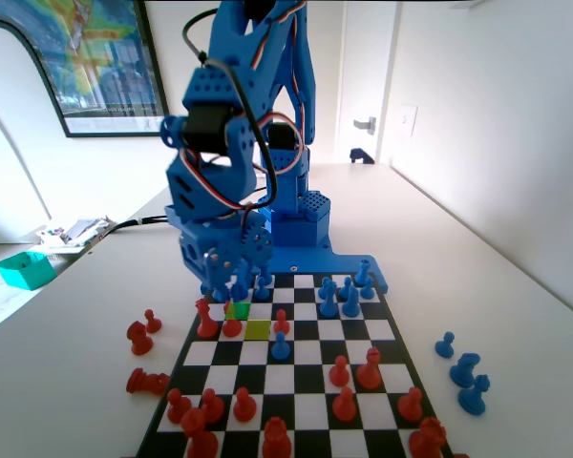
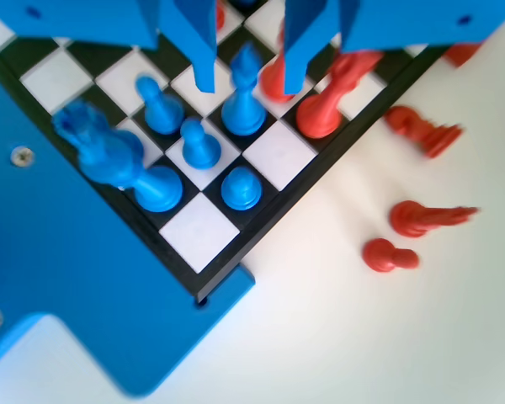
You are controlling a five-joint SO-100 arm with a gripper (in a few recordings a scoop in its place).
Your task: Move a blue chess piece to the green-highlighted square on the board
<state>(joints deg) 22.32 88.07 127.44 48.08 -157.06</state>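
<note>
My gripper (image 2: 248,87) hangs low over the board's corner rows, open. A taller blue piece with a pointed top (image 2: 242,105) stands under the gap between the jaws, apart from both. Three round-headed blue pawns stand beside it: one (image 2: 160,105) to the left, one (image 2: 200,143) in the middle and one (image 2: 241,187) nearest the board's edge. In the fixed view the gripper (image 1: 231,281) sits among the blue back-row pieces. The bright green square (image 1: 237,309) lies just in front of it, next to an olive square (image 1: 258,330). Another blue pawn (image 1: 281,345) stands mid-board.
A big blue piece (image 2: 109,156) stands left of the pawns, and red pieces (image 2: 324,109) stand right of the jaws. Fallen red pieces (image 2: 429,217) lie off the board. In the fixed view, blue pieces (image 1: 468,367) stand on the table at the right and red ones (image 1: 138,336) at the left.
</note>
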